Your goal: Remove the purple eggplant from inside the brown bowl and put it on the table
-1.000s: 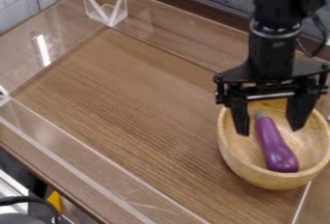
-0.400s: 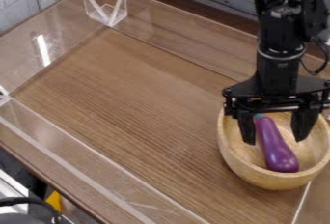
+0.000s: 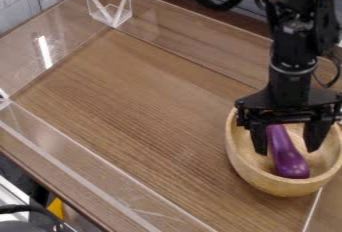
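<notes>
Fingers (image 3: 287, 134), spread wide, have sunk lower, straddling purple eggplant (image 3: 287, 151) inside brown bowl (image 3: 254, 170).

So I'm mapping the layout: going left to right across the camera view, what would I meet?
Clear acrylic wall → bare wood-grain table → brown bowl with the purple eggplant inside, the gripper over it with open jaws.
</notes>
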`<state>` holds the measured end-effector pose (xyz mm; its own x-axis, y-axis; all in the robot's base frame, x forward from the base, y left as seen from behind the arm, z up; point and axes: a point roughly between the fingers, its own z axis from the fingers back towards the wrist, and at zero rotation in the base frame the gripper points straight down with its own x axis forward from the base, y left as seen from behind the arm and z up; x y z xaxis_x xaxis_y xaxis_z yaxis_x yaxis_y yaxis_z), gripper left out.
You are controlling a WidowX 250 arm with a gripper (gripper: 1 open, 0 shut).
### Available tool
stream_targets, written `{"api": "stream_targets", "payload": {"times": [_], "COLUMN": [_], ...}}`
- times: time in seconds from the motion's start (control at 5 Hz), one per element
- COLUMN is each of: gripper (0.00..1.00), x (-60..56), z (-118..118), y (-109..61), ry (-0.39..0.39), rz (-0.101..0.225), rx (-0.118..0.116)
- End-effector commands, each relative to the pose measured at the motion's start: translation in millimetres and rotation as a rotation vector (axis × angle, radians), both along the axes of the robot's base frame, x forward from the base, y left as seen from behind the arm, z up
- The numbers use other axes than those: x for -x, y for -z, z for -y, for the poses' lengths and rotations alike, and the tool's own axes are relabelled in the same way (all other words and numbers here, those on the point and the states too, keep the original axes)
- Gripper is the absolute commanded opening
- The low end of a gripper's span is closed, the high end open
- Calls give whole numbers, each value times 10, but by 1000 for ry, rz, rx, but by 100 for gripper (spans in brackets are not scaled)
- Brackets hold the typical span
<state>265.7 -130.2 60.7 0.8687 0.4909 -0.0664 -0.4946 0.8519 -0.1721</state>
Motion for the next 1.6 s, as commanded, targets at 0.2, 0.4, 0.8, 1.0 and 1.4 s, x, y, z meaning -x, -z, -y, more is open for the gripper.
{"api": "stream_targets", "payload": {"times": [0.2,0.4,0.8,1.0,1.4], "gripper": [100,0,0,0,0], "x": [-107,-134,-121,-114,-99], "z": [42,36,33,34,35], "y": [55,101,56,33,-14], "ry": [11,8,8,8,8], "rz": [42,44,40,38,33], "rx": [13,12,14,15,17]}}
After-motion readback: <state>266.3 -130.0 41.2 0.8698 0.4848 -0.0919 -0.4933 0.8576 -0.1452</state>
